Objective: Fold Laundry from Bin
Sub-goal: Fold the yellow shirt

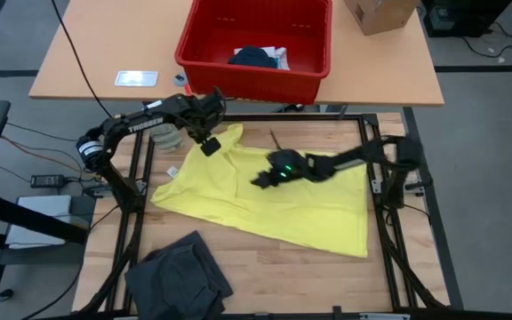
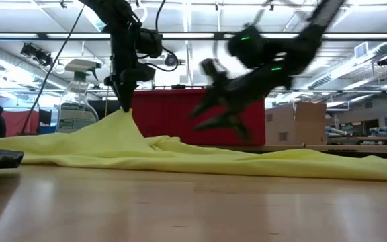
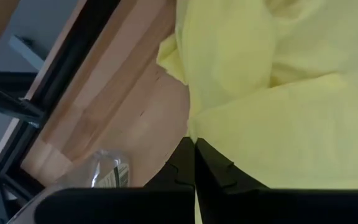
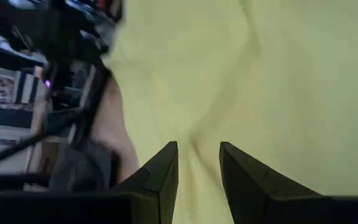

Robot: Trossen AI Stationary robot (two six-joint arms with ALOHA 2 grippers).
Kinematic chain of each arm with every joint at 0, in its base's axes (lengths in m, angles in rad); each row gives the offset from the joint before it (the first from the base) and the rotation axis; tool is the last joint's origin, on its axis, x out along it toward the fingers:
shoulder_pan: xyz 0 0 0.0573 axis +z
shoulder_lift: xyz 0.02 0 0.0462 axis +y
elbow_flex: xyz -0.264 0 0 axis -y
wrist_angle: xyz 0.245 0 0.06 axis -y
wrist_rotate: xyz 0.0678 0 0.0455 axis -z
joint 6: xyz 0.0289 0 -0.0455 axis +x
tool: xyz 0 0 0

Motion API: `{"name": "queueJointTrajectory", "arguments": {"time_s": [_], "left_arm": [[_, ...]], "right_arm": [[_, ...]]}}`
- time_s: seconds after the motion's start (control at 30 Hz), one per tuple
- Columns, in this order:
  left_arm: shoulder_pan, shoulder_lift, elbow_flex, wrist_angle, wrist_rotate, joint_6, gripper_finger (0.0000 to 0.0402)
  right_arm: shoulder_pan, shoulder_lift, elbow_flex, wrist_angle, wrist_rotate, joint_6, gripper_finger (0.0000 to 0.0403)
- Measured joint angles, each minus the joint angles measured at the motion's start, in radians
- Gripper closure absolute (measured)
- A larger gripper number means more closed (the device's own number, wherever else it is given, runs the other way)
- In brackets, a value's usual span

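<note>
From above, the yellow garment (image 1: 269, 203) lies spread, still rumpled, across the middle of the wooden counter (image 1: 327, 276). The left gripper (image 1: 210, 145) sits at the garment's far left corner, and the right gripper (image 1: 263, 179) is over the cloth near its centre. A dark grey garment (image 1: 178, 276) lies folded at the counter's near left corner. The red bin (image 1: 254, 49) stands on the far table behind, with dark and pale cloth (image 1: 258, 57) left inside.

At counter height, the left gripper (image 2: 124, 99) points straight down, its fingers pressed together on a peak of yellow cloth (image 2: 123, 124) that rises into a small tent. The right gripper (image 2: 220, 114) hangs clear above the flat fabric, fingers spread and empty. A spray bottle (image 2: 78, 94) stands behind the garment's left side.

The left wrist view shows the fingers (image 3: 213, 171) pinched shut on the edge of the yellow cloth (image 3: 278, 93), with bare wood beside it.

The right wrist view shows both fingers (image 4: 244, 171) apart, with yellow fabric (image 4: 260, 74) under them and nothing between them.

As I judge it, the task is at an early stage: the yellow piece is out and laid down but not yet smoothed or folded, the grey piece looks already folded, and more laundry waits in the bin.
</note>
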Motion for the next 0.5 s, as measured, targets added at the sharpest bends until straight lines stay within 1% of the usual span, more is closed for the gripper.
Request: {"name": "queueJointTrajectory", "arguments": {"time_s": [0.07, 0.13, 0.27, 0.4, 0.5], "left_arm": [[-0.001, 0.000, 0.000, -0.002, 0.001, 0.016, 0.0401], [-0.002, 0.000, 0.000, 0.002, 0.000, 0.030, 0.0401], [0.005, 0.000, 0.000, 0.015, 0.001, 0.038, 0.0401], [0.019, 0.000, 0.000, 0.041, 0.000, 0.039, 0.0401], [0.025, 0.000, 0.000, 0.043, 0.000, 0.040, 0.0401]], "right_arm": [[-0.031, 0.087, 0.121, -0.024, -0.014, -0.042, 0.0278], [-0.057, 0.168, 0.242, -0.085, -0.025, -0.078, 0.0278], [-0.095, 0.309, 0.447, -0.257, -0.059, -0.119, 0.0278], [-0.108, 0.399, 0.594, -0.381, -0.100, -0.167, 0.0278], [-0.108, 0.432, 0.669, -0.487, -0.060, -0.198, 0.0282]]}}
